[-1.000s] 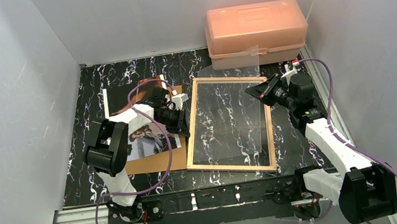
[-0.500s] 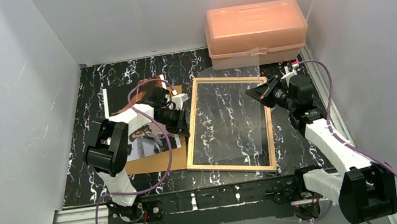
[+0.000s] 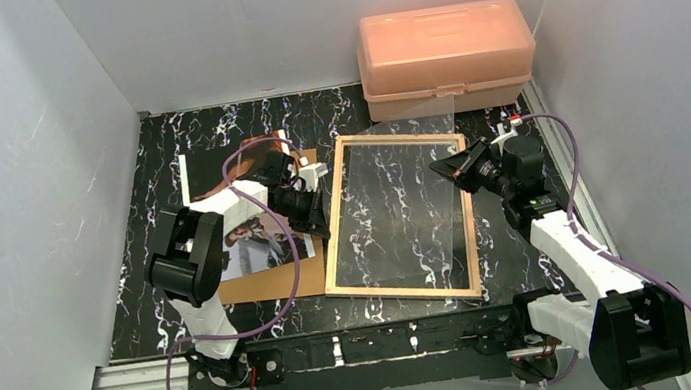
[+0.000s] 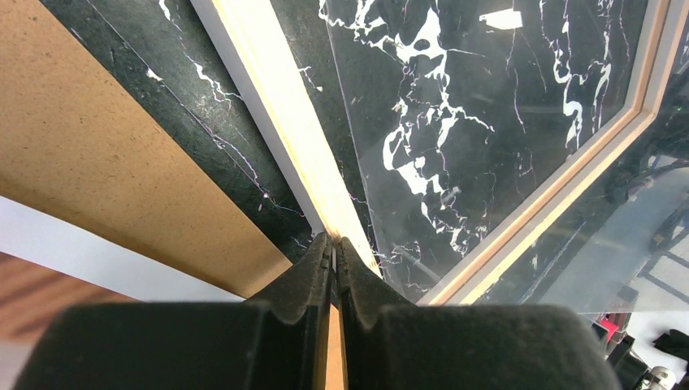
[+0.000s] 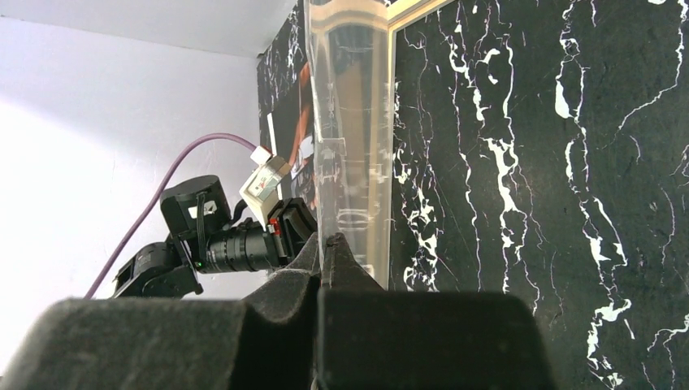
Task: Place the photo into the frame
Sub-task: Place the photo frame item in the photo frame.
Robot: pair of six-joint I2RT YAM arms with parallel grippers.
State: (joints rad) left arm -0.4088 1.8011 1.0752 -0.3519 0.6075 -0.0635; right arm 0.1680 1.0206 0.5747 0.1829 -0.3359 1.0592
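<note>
Counted on the black marbled table (image 3: 212, 132): one frame (image 3: 405, 291), one photo (image 3: 257, 245), one brown backing board (image 3: 268, 284), one clear pane (image 3: 417, 117), one translucent orange box (image 3: 444, 49), and two grippers. The frame is seen lying flat in the middle of the surface, light wood side up, its near rail close to the near edge and its far rail just short of the box, which is set in the far right corner. The photo is found toward the left edge, face up on the backing board, with the board showing past its near and right sides. The left gripper (image 4: 335, 244) is closed on the frame's left rail; in the left wrist view the pale wood strip is seen running in between the two nearly touching fingers. The photo therefore lies just beside this gripper, on its left, partly hidden under the left arm in the top view, and is not touched by the fingers. The right gripper (image 5: 323, 244) is clamped on the right edge of the clear pane, which is held over the frame's opening and reaches past the frame's far rail toward the box. In the right wrist view the pane is seen edge-on above the tabletop. The photo is well apart from the right gripper, with the full width of the frame between them.
</note>
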